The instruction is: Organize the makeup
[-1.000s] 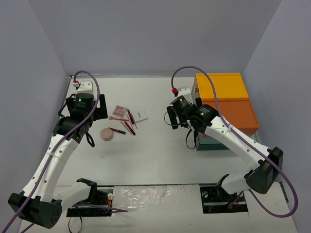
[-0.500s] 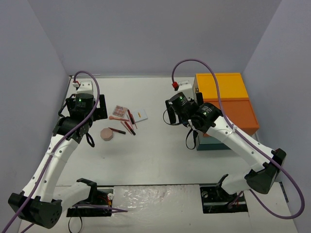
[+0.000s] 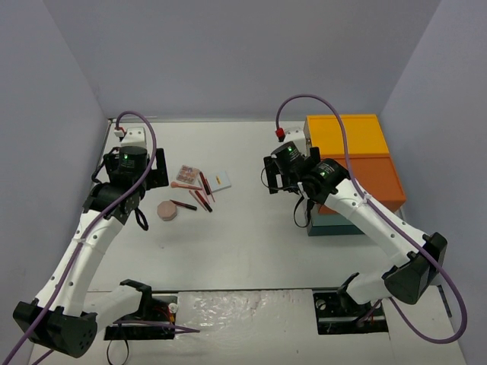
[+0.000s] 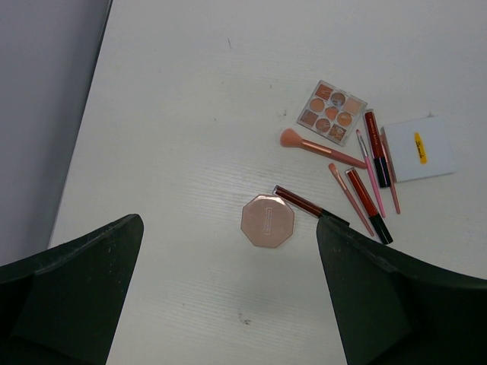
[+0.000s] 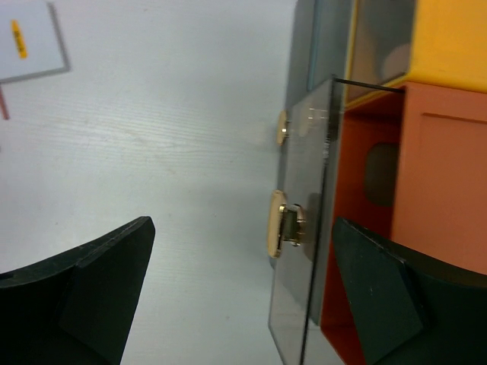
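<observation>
- The makeup (image 3: 194,186) lies in a loose cluster on the white bench (image 3: 243,243), left of centre in the top view. It is just ahead of the left arm (image 3: 84,243) and well apart from the orange, yellow and teal box (image 3: 354,148) at the right.
- The left jaws stand spread wide with nothing between them, hanging above the cluster. In the left wrist view the octagonal peach compact (image 4: 267,220) sits near mid-frame.
- The right jaws are equally wide and empty. They face the box's smoky clear front panel (image 5: 304,228) and its gold latch (image 5: 280,222).
- The compact looks light, rigid and smooth. I'd take it across two opposite flat sides. A dark red tube (image 4: 300,201) lies just beside its upper right edge and could get nudged.
- The thin pencils (image 4: 377,163), at the right of that view, lie close together. They look light and likely to roll, so a pinch across the middle of one shaft seems safest.
- The palette (image 4: 331,112) and the white card (image 4: 418,148) lie flat and low, so they look awkward to get under. Gripping across their short edges seems best.
- The brush (image 4: 319,150) has soft bristles, so I'd hold it by the handle.
</observation>
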Controlling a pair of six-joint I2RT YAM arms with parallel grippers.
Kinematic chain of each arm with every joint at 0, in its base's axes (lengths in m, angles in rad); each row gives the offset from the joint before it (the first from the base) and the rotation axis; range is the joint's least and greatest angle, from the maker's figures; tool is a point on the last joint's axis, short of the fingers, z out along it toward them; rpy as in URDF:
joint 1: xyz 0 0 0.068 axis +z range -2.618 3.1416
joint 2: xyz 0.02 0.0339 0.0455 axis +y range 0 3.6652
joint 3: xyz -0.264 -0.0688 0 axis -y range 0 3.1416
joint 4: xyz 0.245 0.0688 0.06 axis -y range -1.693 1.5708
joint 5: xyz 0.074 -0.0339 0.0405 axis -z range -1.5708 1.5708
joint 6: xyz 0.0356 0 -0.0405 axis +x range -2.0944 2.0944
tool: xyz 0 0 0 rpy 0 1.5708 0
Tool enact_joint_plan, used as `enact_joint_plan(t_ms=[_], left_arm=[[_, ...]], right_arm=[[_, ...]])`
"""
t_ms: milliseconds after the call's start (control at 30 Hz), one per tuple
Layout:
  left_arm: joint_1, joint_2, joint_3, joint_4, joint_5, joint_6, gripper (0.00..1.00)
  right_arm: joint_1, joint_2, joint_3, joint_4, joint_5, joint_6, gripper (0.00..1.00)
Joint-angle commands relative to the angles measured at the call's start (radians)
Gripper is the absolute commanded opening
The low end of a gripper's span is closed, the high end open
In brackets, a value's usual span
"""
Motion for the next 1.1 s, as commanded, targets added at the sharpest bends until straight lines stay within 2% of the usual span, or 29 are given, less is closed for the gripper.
enact_joint_plan(t_ms=[0, 467, 800, 1067], left_arm=[[-0.003, 0.009, 0.043, 0.023, 0.005, -0.011, 0.97], [-0.003, 0.009, 0.02, 0.021, 0.016, -0.015, 0.97], [-0.003, 0.003, -0.006, 0.018, 0.029, -0.028, 0.97], [-0.002, 0.01, -0.017, 0.013, 0.041, -0.047, 0.97]], right_arm=[[0.014, 0.002, -0.012, 0.116, -0.154, -0.037, 1.0], [0.052, 0.042, 0.02, 0.22, -0.368, -0.1, 1.0], [0.06, 0.009, 0.15, 0.209, -0.275, -0.166, 0.99], [0.1, 0.083, 0.301, 0.212, -0.356, -0.284, 0.98]])
